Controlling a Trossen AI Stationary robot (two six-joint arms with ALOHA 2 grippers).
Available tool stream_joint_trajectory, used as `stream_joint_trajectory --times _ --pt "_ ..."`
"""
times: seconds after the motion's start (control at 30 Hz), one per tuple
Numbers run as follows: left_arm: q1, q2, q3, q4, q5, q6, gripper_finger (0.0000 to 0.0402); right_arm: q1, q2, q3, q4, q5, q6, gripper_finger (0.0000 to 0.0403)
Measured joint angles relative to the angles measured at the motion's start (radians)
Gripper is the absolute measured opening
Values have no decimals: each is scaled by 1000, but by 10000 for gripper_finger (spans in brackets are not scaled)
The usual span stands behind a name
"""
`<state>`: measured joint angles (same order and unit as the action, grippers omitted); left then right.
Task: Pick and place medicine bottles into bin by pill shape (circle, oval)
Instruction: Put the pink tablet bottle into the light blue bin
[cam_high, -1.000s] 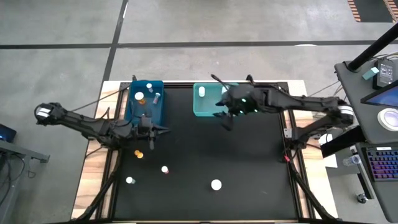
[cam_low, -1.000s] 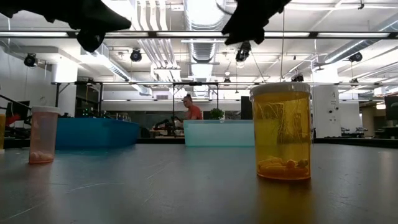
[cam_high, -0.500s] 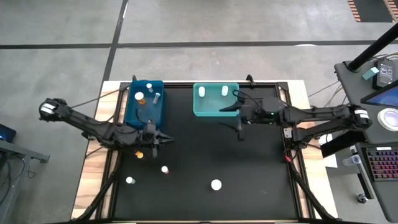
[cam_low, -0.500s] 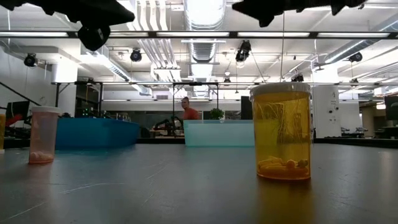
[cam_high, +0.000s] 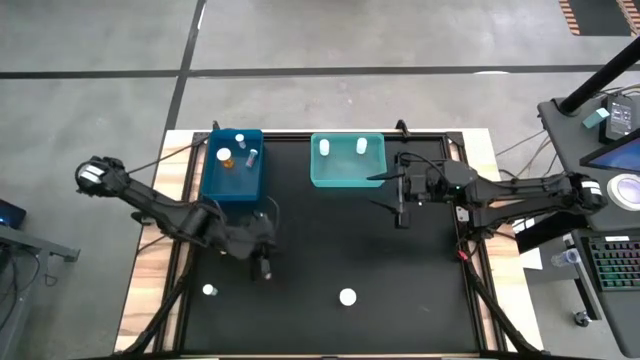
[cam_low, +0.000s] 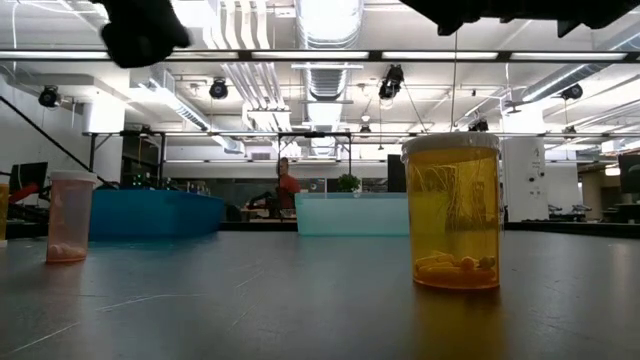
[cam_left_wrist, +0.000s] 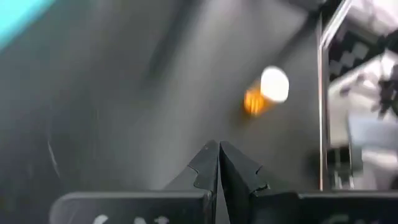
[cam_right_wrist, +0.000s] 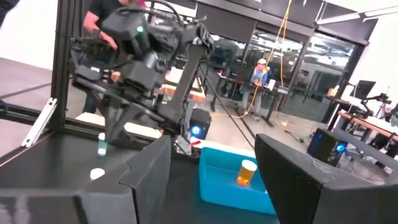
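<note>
Sorting well underway, bottles left on the worktop

Blue bin (cam_high: 232, 178) holds three bottles, teal bin (cam_high: 345, 172) two. Left gripper (cam_high: 263, 268), clenched and empty, hangs over mid-worktop; right gripper (cam_high: 401, 214), released, sits beside the teal bin. Three white caps (cam_high: 347, 297) and an amber bottle (cam_left_wrist: 266, 91) wait unsorted.

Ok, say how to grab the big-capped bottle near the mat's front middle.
Take the bottle by its round body just under the cap, coming straight down from above: it stands upright with bare mat all round it.
</note>
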<state>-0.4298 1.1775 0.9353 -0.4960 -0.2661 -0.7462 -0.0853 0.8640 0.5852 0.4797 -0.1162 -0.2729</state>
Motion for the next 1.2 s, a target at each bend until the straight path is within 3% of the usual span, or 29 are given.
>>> stream_joint_trajectory --times 0.2,0.5,0.8,1.2 --pt "-67 141 178 -278 111 -31 0 0 -18 -20 6 5 -34 224" --pt "-140 326 374 -545 137 -33 0 0 -18 -21 2 7 -34 224" --pt "-175 405 378 -596 142 -17 0 0 -18 -21 1 8 -34 224" --pt "-174 419 371 -584 135 -4 0 0 -17 -21 1 8 -41 224"
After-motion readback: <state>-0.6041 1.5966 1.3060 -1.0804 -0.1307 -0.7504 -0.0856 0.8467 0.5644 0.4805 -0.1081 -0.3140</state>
